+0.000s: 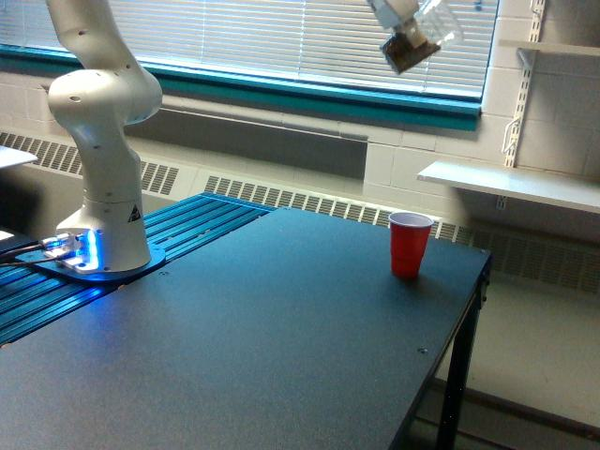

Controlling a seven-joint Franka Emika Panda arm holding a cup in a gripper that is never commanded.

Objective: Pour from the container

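Hanging tilted above the red cup: container high at top of frame

Tilting in mid-air near the top edge of the exterior view, the container point(416, 44) is a clear cup with dark brown contents gathered at its lower end. It hangs in front of the window blinds point(281, 37), well above the tabletop point(234, 347) and roughly over the red cup point(410, 244). The gripper point(394, 11) is only partly in view at the upper frame edge, touching the container's upper left side; jaw opening cannot be told from this view, though the container appears carried by it. The red cup with white rim stands upright near the tabletop's far edge, toward the exterior view's right corner. The arm's white base point(103, 178) stands at the exterior view's left on blue rails point(197, 220), blue light glowing at its foot
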